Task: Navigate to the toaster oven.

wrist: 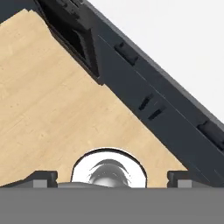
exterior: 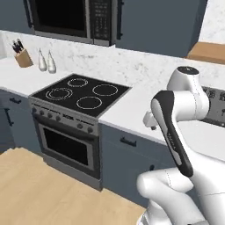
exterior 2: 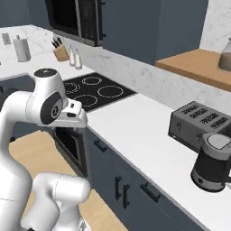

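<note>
Facing the range oven (exterior: 70,140) and white counter (exterior 2: 135,131), the arm is folding above the wood floor (wrist: 48,100). The hand (wrist: 111,177) is hanging released, fingertips (wrist: 43,177) spread wide; a four-slot toaster (exterior 2: 198,122) is sitting far right beside a kettle (exterior 2: 212,164).

Glossy black cooktop (exterior: 81,93), plain white counter (exterior 2: 144,135), pale wood floor (wrist: 48,109).

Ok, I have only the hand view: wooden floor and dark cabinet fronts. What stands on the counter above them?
Observer: A four-slot toaster stands on the counter, far right in the right base view.
Operator: Is anything beside it?
Observer: A dark kettle, nearer the counter's front edge.
Operator: And further to the left?
Observer: A black cooktop, with a microwave above it.
</note>
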